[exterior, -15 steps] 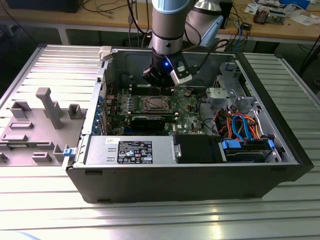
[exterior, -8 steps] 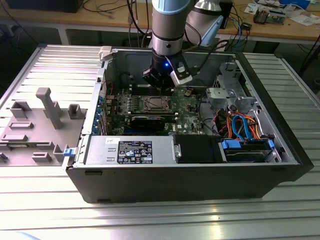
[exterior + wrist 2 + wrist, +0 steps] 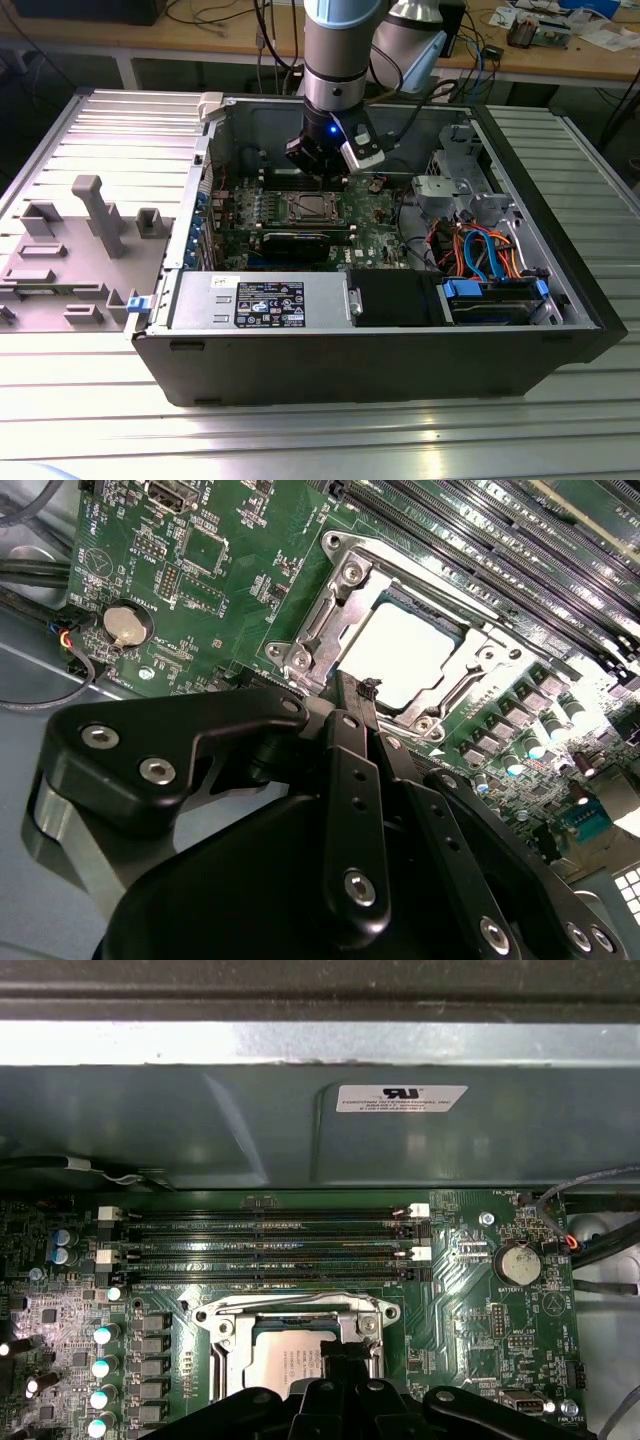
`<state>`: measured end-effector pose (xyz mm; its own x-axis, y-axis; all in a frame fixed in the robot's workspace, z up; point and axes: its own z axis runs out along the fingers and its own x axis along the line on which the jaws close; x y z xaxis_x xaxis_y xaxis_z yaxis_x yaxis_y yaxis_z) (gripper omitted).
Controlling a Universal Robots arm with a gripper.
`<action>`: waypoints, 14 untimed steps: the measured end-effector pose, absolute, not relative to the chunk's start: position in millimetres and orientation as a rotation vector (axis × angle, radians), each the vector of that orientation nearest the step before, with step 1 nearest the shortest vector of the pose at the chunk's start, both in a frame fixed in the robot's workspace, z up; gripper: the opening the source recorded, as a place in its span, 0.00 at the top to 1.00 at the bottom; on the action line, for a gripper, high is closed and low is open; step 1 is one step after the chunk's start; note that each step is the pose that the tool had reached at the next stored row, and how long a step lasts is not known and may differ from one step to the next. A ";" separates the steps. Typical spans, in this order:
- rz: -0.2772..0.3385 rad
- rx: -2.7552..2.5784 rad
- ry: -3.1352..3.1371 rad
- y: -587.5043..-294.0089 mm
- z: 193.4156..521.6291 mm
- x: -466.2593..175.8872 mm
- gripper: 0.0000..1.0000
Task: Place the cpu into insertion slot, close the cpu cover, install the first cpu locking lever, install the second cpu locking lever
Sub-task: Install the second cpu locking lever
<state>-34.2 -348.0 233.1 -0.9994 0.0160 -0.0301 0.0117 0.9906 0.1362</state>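
Second wrist view: the gripper (image 3: 372, 685) is being held with its fingers pressed together, nothing pinched, the tip touching or just above the near edge of the cpu cover (image 3: 330, 610). The cpu (image 3: 400, 655) is being seen already seated in the insertion slot (image 3: 455, 695), with the cover lying closed around it, so a locking lever step is judged to be in hand. For that step, the tip is best kept on the thin lever wire beside the cover and pushed sideways under its hook, never pressed onto the chip face. One cpu, one cover and one coin cell battery (image 3: 127, 626) are being counted, and four memory slots (image 3: 265, 1235) beyond the slot.
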 end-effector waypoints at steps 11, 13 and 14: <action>0.212 0.022 3.103 -350.2 233.1 -34.1 0.89; 0.212 0.021 3.103 -350.5 233.1 -34.2 0.89; 0.212 0.021 3.103 -350.9 233.1 -34.1 0.89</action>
